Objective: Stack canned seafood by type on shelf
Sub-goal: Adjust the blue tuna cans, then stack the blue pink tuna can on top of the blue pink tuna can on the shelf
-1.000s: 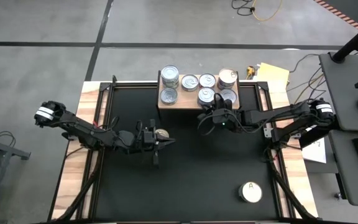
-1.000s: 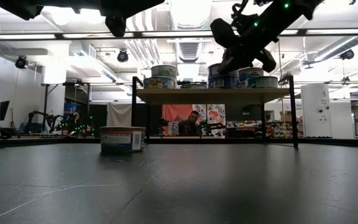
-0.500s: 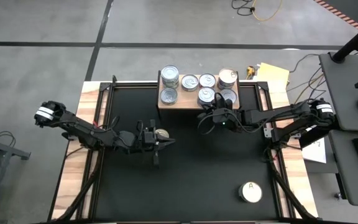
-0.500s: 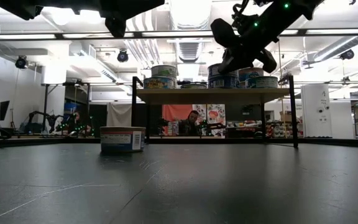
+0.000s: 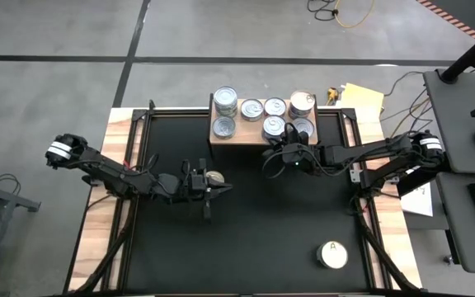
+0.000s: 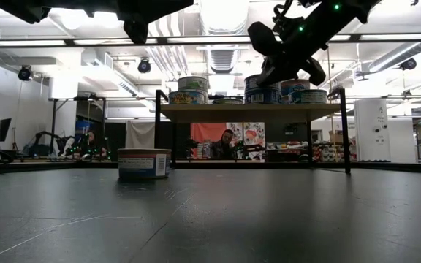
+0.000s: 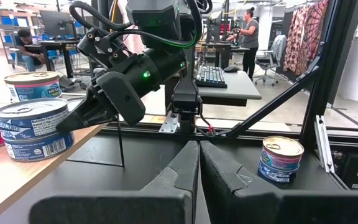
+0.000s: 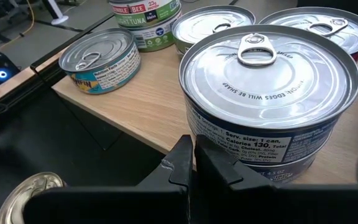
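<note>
High view: the shelf [image 5: 254, 136] is seen at the far edge of the black table [image 5: 246, 247], crowded with tins. The right gripper [image 5: 268, 157], fingers pressed together and empty, hangs just beside the shelf's near edge, below a two-high stack of tins [image 5: 273, 127]. A sideways swing here could be judged likely to topple that stack. The left gripper [image 5: 221, 188], also pressed together and empty, sits just beside a gold-topped tin [image 5: 214, 177] on the table. A white-topped tin [image 5: 332, 254] marked "A" lies well apart, near the front right corner. Wide bare table is left between the arms and toward the front.

Low view: a loose tin [image 6: 144, 163] stands on the table before the shelf, whose board is raised on dark legs. The right arm hangs close in front of the shelved tins, so little clearance is left there.

Left wrist view: closed fingers [image 7: 182, 171] point toward the right arm; a pink-labelled tin [image 7: 280, 160] stands near the table's frame rail. A collision between arms could be risked if both advance.

Right wrist view: closed fingertips [image 8: 188, 162] sit near the stack's lower tin, just off the shelf edge; a push could shift the stack into its neighbours.
</note>
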Motion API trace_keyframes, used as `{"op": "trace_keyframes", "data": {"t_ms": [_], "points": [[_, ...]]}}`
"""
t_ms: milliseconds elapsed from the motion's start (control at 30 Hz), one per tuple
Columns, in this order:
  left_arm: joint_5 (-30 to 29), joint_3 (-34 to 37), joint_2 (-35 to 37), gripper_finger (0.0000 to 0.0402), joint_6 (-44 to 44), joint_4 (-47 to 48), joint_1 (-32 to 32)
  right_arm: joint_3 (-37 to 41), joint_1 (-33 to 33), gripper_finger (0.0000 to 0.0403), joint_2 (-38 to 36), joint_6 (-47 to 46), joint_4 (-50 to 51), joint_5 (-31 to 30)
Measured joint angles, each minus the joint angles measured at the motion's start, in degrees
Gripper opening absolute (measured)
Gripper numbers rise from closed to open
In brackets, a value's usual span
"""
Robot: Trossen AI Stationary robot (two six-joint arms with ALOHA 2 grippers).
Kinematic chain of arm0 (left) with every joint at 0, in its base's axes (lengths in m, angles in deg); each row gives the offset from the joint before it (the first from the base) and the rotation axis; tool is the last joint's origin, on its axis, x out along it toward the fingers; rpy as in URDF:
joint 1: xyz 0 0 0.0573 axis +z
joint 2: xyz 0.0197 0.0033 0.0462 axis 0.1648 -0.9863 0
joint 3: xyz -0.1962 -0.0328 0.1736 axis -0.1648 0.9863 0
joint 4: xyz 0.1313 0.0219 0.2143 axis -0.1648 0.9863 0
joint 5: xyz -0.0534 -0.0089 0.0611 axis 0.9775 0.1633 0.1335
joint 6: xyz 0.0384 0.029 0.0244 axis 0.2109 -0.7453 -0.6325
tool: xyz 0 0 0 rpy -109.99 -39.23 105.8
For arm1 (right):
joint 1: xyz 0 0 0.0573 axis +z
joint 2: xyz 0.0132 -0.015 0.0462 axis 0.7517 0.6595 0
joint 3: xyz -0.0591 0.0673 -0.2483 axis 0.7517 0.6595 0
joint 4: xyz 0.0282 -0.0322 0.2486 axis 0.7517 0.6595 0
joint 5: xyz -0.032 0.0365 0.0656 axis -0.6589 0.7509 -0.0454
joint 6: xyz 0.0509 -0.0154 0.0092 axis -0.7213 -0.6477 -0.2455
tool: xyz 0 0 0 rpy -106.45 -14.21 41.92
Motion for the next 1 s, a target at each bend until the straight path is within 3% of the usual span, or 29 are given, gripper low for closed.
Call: {"op": "trace_keyframes", "data": {"t_ms": [567, 833, 1000], "points": [[0.0, 0.0, 0.0, 0.0, 0.02, 0.1, 0.0, -0.02, 0.66, 0.0012, -1.09, -1.88, 3.18, 0.21], [1.26, 0.0, 0.02, 0.0, 9.24, 8.39, -0.87, -0.92, 9.03, 0.0013, -6.51, 7.31, 5.59, 17.52], [12.85, 0.02, 0.02, 0.0, 22.67, 21.16, -2.2, -0.94, 15.63, 0.0013, -9.19, 9.08, 12.25, 29.95]]}}
